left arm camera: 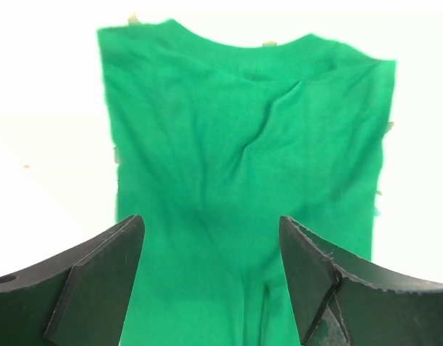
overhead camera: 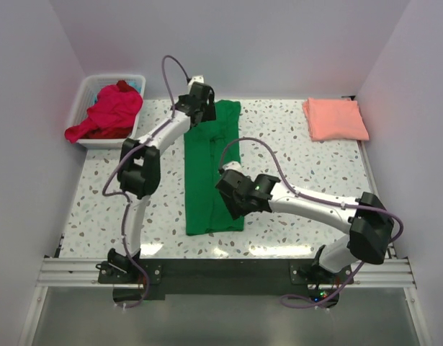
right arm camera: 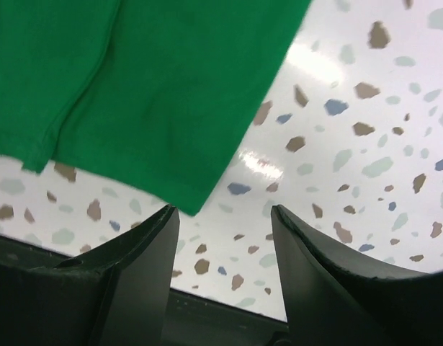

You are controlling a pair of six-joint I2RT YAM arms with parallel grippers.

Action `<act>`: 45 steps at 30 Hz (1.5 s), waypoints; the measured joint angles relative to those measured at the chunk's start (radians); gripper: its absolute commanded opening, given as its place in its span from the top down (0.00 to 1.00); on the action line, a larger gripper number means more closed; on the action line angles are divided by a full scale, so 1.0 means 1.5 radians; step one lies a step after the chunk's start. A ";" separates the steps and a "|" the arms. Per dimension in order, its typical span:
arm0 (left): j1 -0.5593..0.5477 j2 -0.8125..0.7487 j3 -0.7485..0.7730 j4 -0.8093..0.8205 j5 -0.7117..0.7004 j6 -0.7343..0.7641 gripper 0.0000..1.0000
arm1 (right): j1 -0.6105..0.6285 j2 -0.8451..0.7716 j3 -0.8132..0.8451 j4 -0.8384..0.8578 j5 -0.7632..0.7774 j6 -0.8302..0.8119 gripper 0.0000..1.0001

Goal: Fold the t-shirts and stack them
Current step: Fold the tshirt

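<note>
Top external view: left arm (overhead camera: 138,169) rises from its base, bends at the elbow and stretches up and rightward over the table (overhead camera: 315,166). Left gripper (overhead camera: 201,107) sits above the far end of the green t-shirt (overhead camera: 207,180). Right arm (overhead camera: 315,204) doubles back at an elbow near the table's right edge, forearm running low to the left. Right gripper (overhead camera: 234,204) is at the shirt's near right edge.

Green t-shirt lies flat mid-table as a long narrow strip, far to near. Salmon-pink t-shirt (overhead camera: 335,119) is folded in the far right corner, well apart. Red/magenta t-shirts (overhead camera: 106,115) are bunched in the white basket (overhead camera: 113,77) at far left, spilling over its near rim.

Left wrist view: left fingers (left arm camera: 99,281) spread wide, nothing between them but green cloth below — released. Collar end lies ahead.

Right wrist view: right fingers (right arm camera: 127,281) parted over bare speckled table — holding nothing. The shirt's hem corner lies just beyond the left-hand fingertip.

Hard to make out:
- From above, the wrist housings hide both pairs of fingers.
- Left arm covers the shirt's far left corner.
- Cannot tell whether either gripper touches cloth.
- Glare whitens the table in the left wrist view.
- The count of shirts in the basket is unclear.
</note>
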 measured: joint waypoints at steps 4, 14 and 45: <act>-0.001 -0.137 -0.077 -0.011 -0.016 0.003 0.21 | -0.086 -0.001 0.004 0.032 -0.013 0.009 0.43; -0.002 -0.471 -0.493 -0.044 0.015 -0.055 0.36 | -0.167 0.024 -0.015 0.115 -0.075 0.015 0.61; -0.137 -0.675 -0.865 -0.067 0.203 -0.215 0.37 | -0.113 0.023 -0.150 0.215 -0.267 0.038 0.52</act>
